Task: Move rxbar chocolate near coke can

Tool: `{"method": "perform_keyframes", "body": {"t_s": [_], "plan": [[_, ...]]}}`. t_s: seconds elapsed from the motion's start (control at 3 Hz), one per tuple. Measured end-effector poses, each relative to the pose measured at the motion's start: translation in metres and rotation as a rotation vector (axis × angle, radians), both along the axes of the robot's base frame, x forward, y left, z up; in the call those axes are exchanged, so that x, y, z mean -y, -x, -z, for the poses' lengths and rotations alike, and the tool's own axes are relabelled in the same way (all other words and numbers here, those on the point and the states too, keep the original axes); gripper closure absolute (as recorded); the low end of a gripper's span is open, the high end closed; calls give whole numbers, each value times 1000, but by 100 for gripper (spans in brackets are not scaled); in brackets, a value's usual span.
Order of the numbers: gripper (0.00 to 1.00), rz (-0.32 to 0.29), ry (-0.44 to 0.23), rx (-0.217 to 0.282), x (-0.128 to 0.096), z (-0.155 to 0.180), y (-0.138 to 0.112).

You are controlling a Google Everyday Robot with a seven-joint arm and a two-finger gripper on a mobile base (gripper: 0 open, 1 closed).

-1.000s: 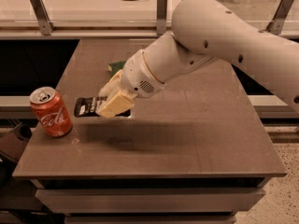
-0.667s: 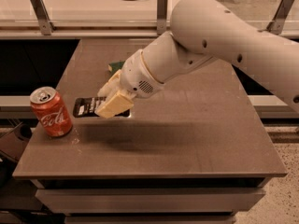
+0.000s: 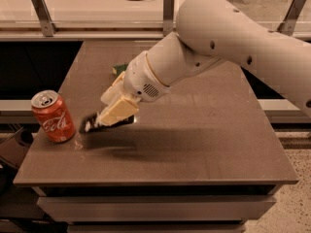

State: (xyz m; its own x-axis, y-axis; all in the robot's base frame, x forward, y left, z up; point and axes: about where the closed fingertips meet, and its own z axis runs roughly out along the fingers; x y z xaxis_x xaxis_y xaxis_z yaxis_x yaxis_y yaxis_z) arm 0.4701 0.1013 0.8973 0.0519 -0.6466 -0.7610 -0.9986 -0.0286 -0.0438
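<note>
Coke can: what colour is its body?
The coke can is red, camera view; the gripper is letting go of the rxbar chocolate beside it.

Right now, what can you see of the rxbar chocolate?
The rxbar chocolate is a thin, flat, dark wrapped bar with pale marks at its exposed end. The gripper is opening over its middle, hiding most of it. It lies roughly level, apparently just above the table, right of the coke can and not touching it.
</note>
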Motion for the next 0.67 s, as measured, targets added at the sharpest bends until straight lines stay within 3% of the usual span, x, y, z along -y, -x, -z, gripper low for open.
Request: {"method": "perform_keyframes", "body": {"t_s": [0.33, 0.67], "plan": [[0, -3, 1, 3, -1, -1, 1], [0, -3, 1, 3, -1, -1, 2]]}}
